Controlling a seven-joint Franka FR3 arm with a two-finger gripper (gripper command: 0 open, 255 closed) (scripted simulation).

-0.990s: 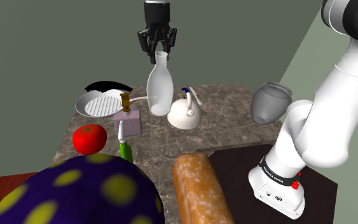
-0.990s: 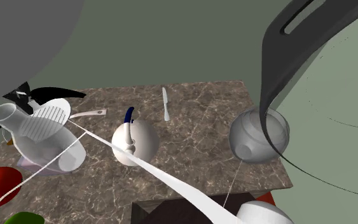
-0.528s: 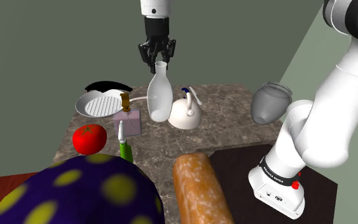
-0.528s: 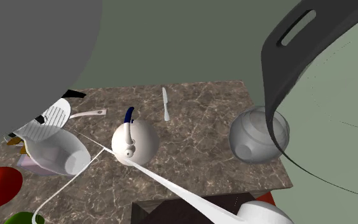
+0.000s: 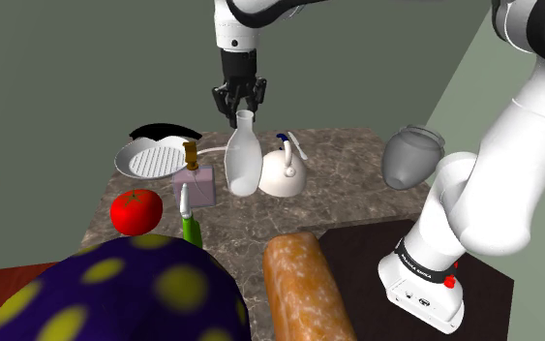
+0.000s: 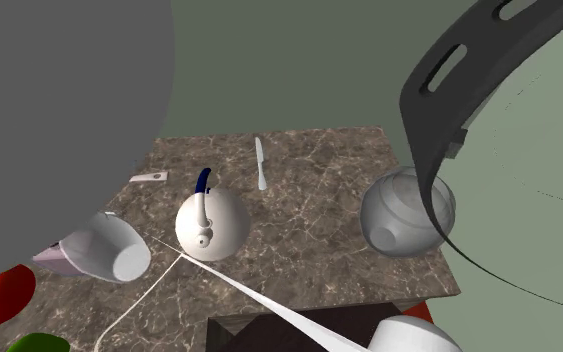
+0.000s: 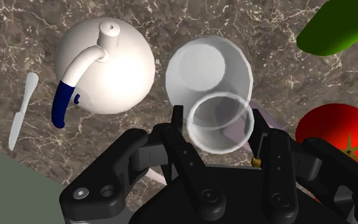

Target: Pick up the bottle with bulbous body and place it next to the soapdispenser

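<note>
**Pincer point(image 5: 239, 100) and bottle point(image 5: 242, 160) above the drop spot**

Pincer points straight down, fingers point(image 7: 179, 127) clamped on the pale bottle's neck just under its rim. Soap dispenser point(image 5: 194, 180), a pinkish block with a brown pump, stands below the pincer toward the shoulder view's left, just beside the bottle's bulb. Bottle hangs directly beneath the pincer, long axis near upright but slightly tilted, base at or just above the table point(image 5: 357, 205); contact cannot be told. White teapot point(image 5: 285, 172) sits close on the bulb's opposite side. Judged next: a short straight descent and release, since the drop spot lies underneath. The tilt risks a topple toward either neighbour.
</note>
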